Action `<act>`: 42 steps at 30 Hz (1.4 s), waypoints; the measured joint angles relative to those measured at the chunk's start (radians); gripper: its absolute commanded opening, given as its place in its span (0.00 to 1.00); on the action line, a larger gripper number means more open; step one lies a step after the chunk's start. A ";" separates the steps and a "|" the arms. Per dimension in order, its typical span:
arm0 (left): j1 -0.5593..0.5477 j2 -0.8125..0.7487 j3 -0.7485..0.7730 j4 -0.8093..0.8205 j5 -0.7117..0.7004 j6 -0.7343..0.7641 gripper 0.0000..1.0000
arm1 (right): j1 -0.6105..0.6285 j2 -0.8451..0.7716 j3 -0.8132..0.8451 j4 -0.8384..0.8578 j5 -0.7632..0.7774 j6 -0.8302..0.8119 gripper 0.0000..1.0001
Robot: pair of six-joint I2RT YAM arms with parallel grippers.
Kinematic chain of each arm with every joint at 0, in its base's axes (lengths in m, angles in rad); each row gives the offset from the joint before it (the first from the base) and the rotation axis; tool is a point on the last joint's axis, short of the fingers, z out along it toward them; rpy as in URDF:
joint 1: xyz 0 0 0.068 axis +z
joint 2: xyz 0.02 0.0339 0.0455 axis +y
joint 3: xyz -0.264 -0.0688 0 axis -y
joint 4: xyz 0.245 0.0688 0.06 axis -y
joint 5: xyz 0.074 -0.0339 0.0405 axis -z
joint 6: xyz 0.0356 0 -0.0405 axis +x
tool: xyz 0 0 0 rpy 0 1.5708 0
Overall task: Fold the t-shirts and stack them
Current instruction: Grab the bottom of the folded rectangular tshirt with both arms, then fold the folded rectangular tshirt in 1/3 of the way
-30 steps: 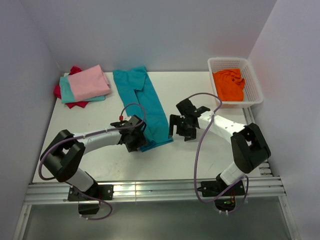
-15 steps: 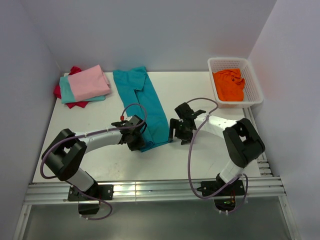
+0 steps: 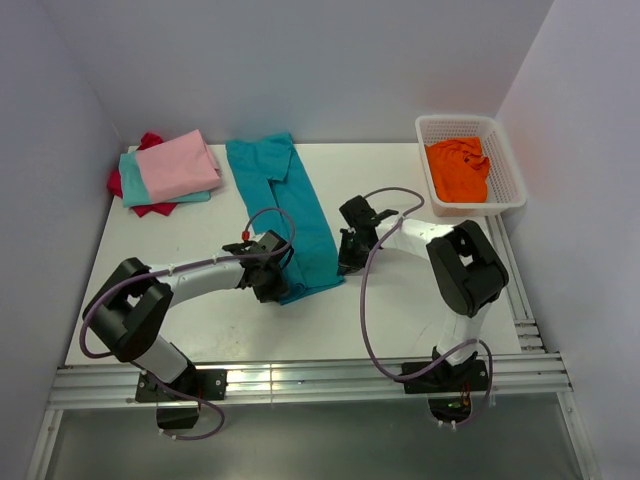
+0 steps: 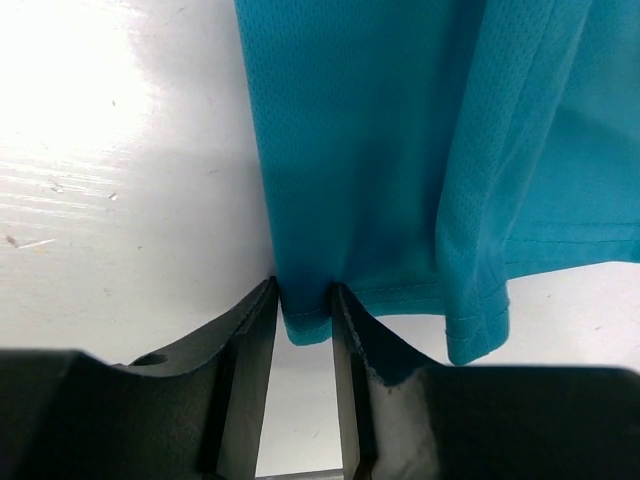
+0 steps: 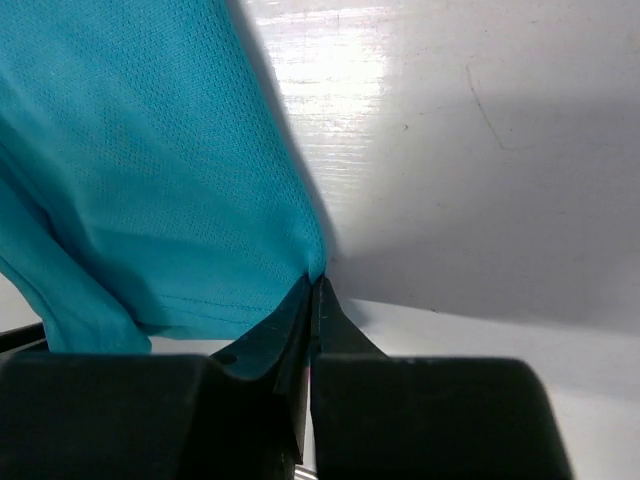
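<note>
**Both end effectors pinch the near hem of the teal shirt**

In the top view the teal t-shirt (image 3: 290, 205) lies on the bench (image 3: 400, 310) as a long strip folded lengthwise. It runs from the upper centre of the frame down to the middle, and its near hem lies between the two arms.

The left end effector (image 4: 303, 300) is closed partway on the hem's left corner, with a tuck of cloth filling the gap between its fingers. The right end effector (image 5: 313, 285) is closed almost finger to finger, with only the very edge of the fabric caught at its tips.

That thin bite on the right is the likeliest trouble, since a pull or lift could draw the edge free and drop that corner. The left wrist view also shows a loose flap beside the jaws that is not gripped. It may trail and spoil the fold. Unequal lifting would skew the strip.

The pink (image 3: 178, 165), light aqua (image 3: 130, 182) and red (image 3: 150, 140) shirts sit stacked at upper left. The orange one (image 3: 458, 168) lies in the basket (image 3: 512, 185) at upper right.
</note>
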 measured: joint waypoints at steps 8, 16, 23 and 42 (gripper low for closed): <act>0.006 -0.006 0.000 -0.039 -0.004 0.033 0.21 | 0.000 -0.045 -0.067 0.026 0.015 0.010 0.00; -0.027 -0.100 0.014 -0.154 -0.019 0.066 0.00 | 0.011 -0.298 -0.251 -0.071 0.021 0.018 0.00; -0.163 -0.192 0.101 -0.294 -0.036 0.055 0.00 | 0.098 -0.566 -0.244 -0.249 0.045 0.025 0.00; -0.079 -0.229 0.457 -0.556 -0.082 0.029 0.00 | 0.117 -0.487 0.083 -0.499 0.108 -0.023 0.00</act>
